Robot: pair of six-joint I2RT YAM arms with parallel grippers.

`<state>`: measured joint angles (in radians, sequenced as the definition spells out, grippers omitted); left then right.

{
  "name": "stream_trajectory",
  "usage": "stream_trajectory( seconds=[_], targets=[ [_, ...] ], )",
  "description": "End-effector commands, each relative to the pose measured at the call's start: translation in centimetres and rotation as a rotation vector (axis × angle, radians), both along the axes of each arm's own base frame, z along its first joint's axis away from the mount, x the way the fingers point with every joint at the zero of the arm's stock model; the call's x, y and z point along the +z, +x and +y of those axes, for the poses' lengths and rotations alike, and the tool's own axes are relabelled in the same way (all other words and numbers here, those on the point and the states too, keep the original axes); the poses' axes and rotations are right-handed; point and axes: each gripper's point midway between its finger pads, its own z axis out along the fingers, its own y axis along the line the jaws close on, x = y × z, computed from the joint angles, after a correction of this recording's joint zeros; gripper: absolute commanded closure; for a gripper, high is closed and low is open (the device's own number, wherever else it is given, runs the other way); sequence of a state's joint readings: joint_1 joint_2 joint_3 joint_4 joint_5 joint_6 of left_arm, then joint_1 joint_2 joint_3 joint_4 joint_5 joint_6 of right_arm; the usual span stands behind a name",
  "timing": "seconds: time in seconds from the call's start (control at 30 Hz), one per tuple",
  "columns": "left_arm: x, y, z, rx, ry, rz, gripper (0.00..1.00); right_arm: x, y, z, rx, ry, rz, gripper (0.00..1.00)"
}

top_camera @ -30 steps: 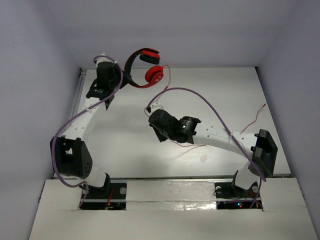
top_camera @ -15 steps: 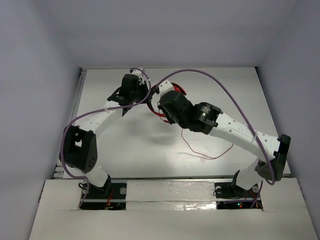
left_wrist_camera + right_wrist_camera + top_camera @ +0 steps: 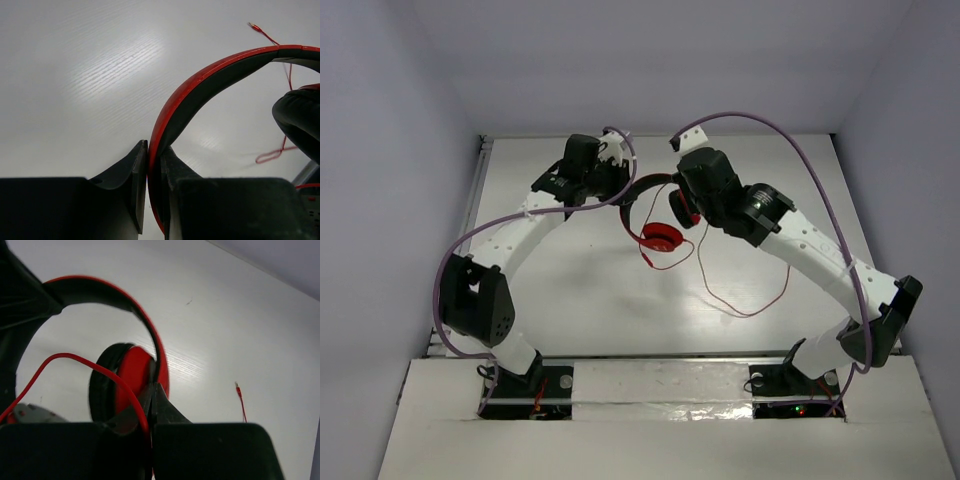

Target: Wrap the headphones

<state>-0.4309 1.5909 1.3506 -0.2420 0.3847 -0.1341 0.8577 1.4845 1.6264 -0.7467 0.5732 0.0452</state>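
"Where are the headphones (image 3: 658,236)?"
"Upper centre, between both arms. The left gripper (image 3: 148,150) clamps the headband (image 3: 215,75), the right gripper (image 3: 151,390) pinches the red cable (image 3: 752,315), slack lying on the table (image 3: 570,300). Above, purple arm cables (image 3: 751,114) arch."

Left gripper (image 3: 154,167) swings in from left of centre to the middle of the far side | headphones (image 3: 660,237) ride along with it, headband clamped | right gripper (image 3: 152,395) is up off mid-table and in beside the earcup, pinching the cable (image 3: 745,312) | slack is dragged off the right edge into a mid-table loop
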Motion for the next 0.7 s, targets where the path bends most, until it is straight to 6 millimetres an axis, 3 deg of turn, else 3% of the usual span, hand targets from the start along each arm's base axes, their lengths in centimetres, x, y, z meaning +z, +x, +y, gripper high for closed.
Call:
stream_trajectory(
  seconds=[0.0,0.3,0.33,0.47,0.53,0.6,0.67],
  targets=[
    [3.8,-2.2,-1.9,-0.171,-0.084,-0.036,1.0,2.0,1.2,-0.1,-0.012,0.05,-0.084,1.0],
    [4.4,-3.1,-1.3,-0.201,-0.101,-0.024,1.0,5.0,3.0,-3.0,-0.139,0.125,-0.204,1.0],
    [4.4,-3.1,-1.1,-0.201,-0.109,-0.028,1.0,4.2,3.4,-3.9,-0.159,0.118,-0.2,1.0],
    [5.8,-3.0,-0.3,-0.196,-0.164,-0.049,1.0,3.2,3.7,-4.1,-0.173,0.173,-0.194,0.97],
    [6.5,-2.6,0.4,-0.169,-0.186,-0.057,1.0,3.6,3.4,-3.6,-0.161,0.247,-0.203,0.97],
    [6.9,-2.7,0.6,-0.176,-0.209,-0.059,1.0,2.8,3.1,-2.6,-0.119,0.29,-0.182,0.94],
    [7.3,-2.9,0.5,-0.188,-0.219,-0.065,1.0,2.2,3.5,-2.7,-0.13,0.297,-0.179,0.89]
  ],
)
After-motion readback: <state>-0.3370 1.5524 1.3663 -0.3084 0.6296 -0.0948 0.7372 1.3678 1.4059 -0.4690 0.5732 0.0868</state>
